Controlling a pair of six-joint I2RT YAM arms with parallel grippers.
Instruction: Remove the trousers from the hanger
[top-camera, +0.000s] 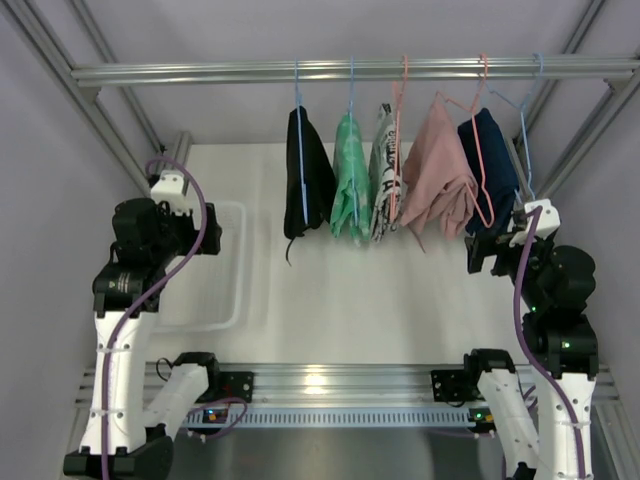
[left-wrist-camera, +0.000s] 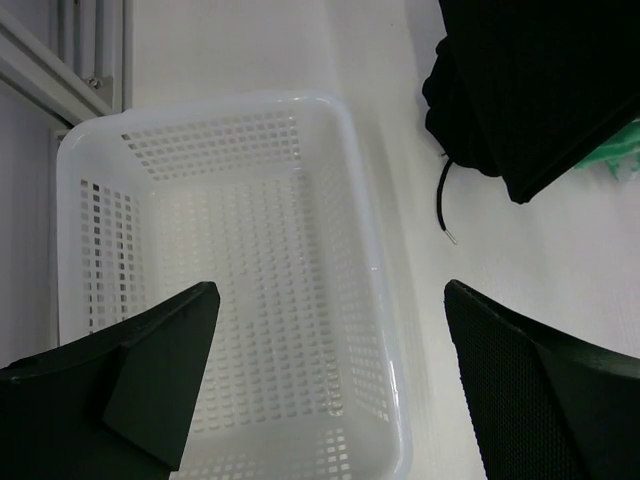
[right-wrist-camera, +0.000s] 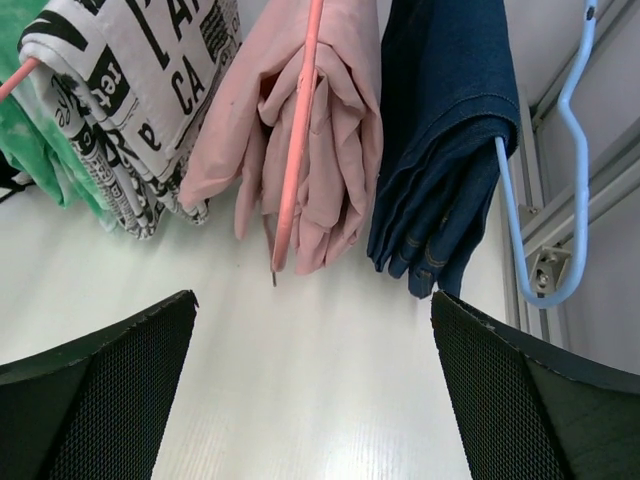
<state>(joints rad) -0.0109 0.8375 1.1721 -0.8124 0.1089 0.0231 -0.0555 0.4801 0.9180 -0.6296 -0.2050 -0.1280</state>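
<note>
A white basket (top-camera: 225, 285) sits left of black trousers (top-camera: 306, 175).

We note left arm (top-camera: 135, 245): black motor joints, white lower links, black base. Right arm (top-camera: 562, 285) same build, small green lights (top-camera: 563, 345). Purple cable (top-camera: 204, 218) loops along each arm. End effector fingers (right-wrist-camera: 520, 400) black, fine mesh texture.

Robotics lab test cell, on view now.
A white tabletop (top-camera: 380, 300) is boxed in by aluminium framing (top-camera: 340, 381) and plain walls (top-camera: 35, 250); hangered clothes (top-camera: 440, 170) are strung along a metal rail (top-camera: 200, 72).
</note>
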